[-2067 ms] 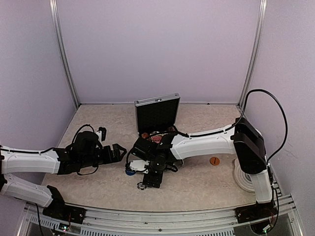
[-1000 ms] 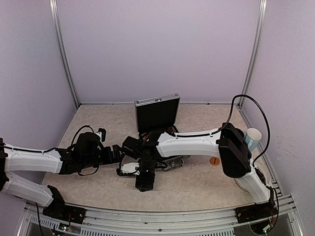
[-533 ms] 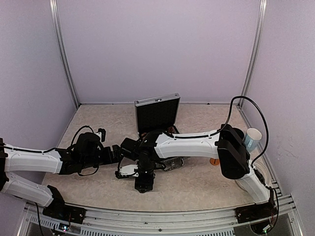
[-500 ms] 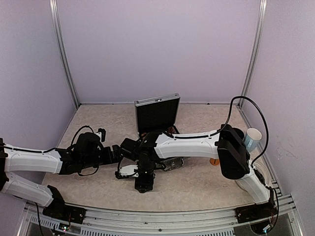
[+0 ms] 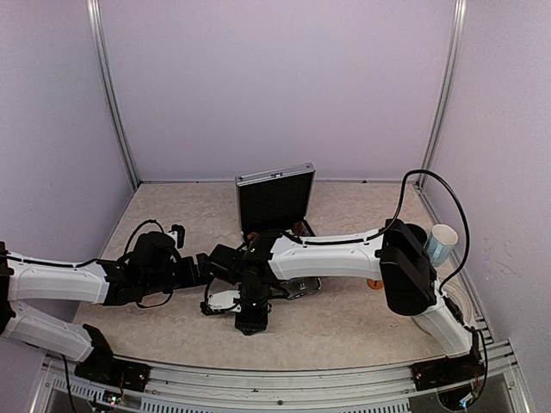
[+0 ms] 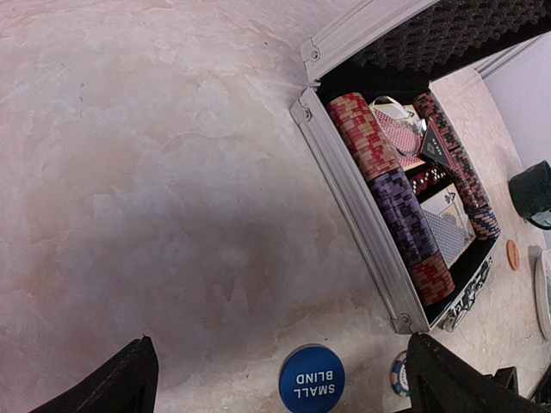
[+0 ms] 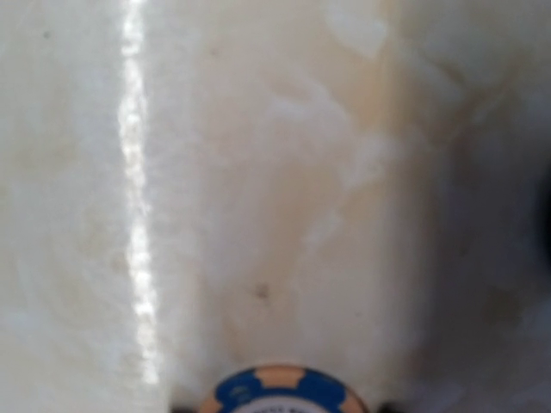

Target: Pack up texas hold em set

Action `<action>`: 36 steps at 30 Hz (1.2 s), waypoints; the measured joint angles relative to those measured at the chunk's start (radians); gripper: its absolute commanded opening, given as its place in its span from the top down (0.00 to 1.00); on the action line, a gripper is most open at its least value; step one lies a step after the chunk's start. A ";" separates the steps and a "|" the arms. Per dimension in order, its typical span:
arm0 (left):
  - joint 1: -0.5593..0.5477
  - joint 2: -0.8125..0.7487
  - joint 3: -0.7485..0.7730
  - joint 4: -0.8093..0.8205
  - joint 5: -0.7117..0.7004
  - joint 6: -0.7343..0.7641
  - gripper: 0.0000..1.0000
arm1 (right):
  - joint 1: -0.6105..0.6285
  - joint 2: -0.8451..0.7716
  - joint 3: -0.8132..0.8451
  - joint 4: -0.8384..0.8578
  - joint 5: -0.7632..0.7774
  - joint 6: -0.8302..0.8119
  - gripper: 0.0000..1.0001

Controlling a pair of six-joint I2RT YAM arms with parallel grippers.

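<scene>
The silver case (image 5: 274, 176) stands open at mid-table, its tray (image 6: 355, 215) holding rows of red, purple and black chips (image 6: 398, 211), card decks and a black triangle (image 6: 435, 148). A blue SMALL BLIND button (image 6: 312, 379) lies on the table just in front of the case. Beside it lies a blue-and-orange chip (image 6: 398, 374). My left gripper (image 6: 284, 391) is open and hovers over the button. My right gripper (image 5: 250, 320) points down at the table. That chip (image 7: 284, 391) sits between its tips at the bottom edge, and the fingers hardly show.
A pale-blue mug (image 5: 442, 240) stands at the right wall. A dark mug (image 6: 532, 194), a small orange disc (image 6: 513, 255) and a white ringed coaster (image 6: 544, 292) lie right of the case. My right arm (image 5: 336, 254) spans the table in front of the case.
My right gripper has sunk towards the table over the blue-and-orange chip and its jaws have narrowed. The left arm has stayed where it was.
</scene>
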 measured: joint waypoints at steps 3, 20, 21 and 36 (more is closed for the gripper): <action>0.000 0.000 0.000 0.000 0.000 0.000 0.01 | 0.001 0.000 0.001 -0.002 0.000 0.003 0.65; 0.000 0.000 0.000 0.000 0.000 -0.001 0.01 | 0.002 -0.032 -0.054 0.040 -0.019 0.005 0.42; 0.000 0.000 0.000 0.000 0.000 -0.001 0.01 | 0.002 -0.032 -0.054 0.039 -0.019 0.009 0.40; 0.000 0.000 0.000 0.000 0.002 -0.002 0.01 | 0.013 -0.048 -0.063 0.040 0.021 0.033 0.31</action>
